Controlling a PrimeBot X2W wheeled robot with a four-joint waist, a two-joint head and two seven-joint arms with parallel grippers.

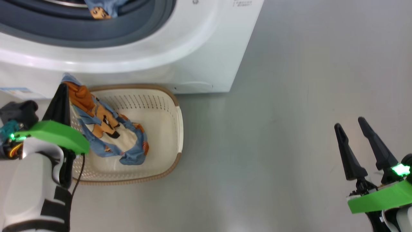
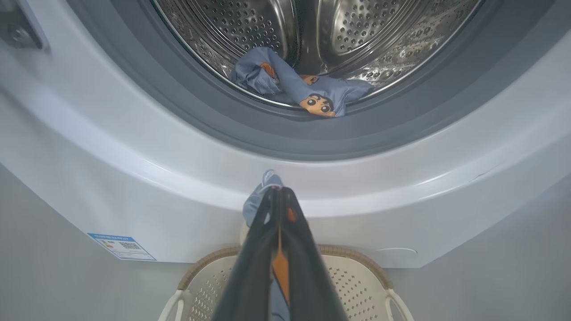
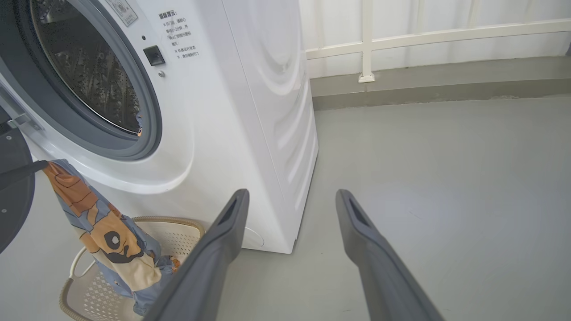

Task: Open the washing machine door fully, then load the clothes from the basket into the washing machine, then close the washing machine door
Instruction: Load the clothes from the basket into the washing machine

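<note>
The washing machine (image 1: 199, 48) stands with its round opening uncovered. Its door (image 3: 13, 214) is a dark shape swung out at the left edge of the right wrist view. One piece of the light blue bear-print clothes (image 2: 308, 96) lies at the drum's front lip. My left gripper (image 1: 63, 86) is shut on another piece of the clothes (image 1: 109, 129), lifted just below the opening. That cloth's lower end still drapes into the cream basket (image 1: 167, 106) on the floor against the washer. My right gripper (image 1: 352, 124) hovers open over bare floor, far to the right, with nothing between its fingers.
Grey floor (image 1: 289, 129) stretches to the right of the washer and basket. A white railing on a low grey kerb (image 3: 401, 84) runs behind the machine. A blue label sticker (image 2: 121, 246) sits low on the washer's front.
</note>
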